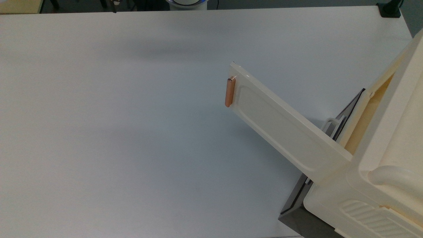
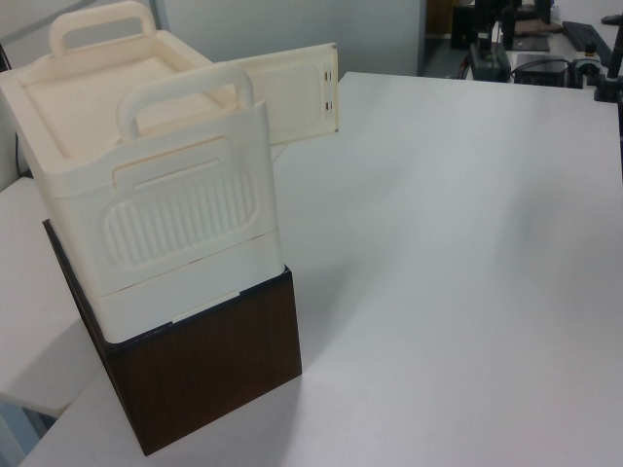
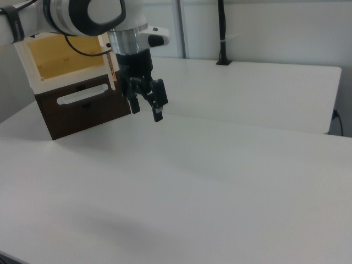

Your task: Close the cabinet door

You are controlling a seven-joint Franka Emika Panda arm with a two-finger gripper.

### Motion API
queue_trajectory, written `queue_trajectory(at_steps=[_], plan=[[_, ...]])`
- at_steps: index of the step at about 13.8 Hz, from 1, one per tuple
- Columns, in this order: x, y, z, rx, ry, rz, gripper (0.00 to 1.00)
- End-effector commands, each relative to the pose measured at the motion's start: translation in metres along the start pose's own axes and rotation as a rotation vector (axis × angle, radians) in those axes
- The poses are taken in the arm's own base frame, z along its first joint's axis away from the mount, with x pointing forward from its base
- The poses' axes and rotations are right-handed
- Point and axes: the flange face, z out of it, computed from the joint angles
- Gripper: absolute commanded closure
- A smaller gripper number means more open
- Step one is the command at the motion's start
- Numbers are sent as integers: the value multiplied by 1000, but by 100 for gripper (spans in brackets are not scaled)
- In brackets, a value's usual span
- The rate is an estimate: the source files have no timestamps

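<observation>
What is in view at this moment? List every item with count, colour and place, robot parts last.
cream-white plastic cabinet door: 1, cream-white, swung wide open over the table, hinged to the cabinet at the top view's right.
copper-coloured bar handle: 1, copper, at the door's free edge.
cream plastic cabinet with loop carry handles: 1, cream, stacked on the dark box at the left view's left.
dark brown wood-grain box: 1, dark brown, under the cabinet, with a white loop handle on its front.
white table: 1, white, under everything.
black two-finger gripper: 1, black, above the table in the right view, fingers open, holding nothing.

Smooth plastic cabinet door (image 1: 281, 129)
</observation>
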Motion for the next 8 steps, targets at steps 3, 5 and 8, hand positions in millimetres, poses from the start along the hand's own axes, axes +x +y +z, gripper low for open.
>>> queue_trajectory(at_steps=[3,5,8], plan=[[1,-2,0,16,13,-28,64],[9,-8,-1,17,36,-31,86],[44,-23,5,54,120,-15,95]])
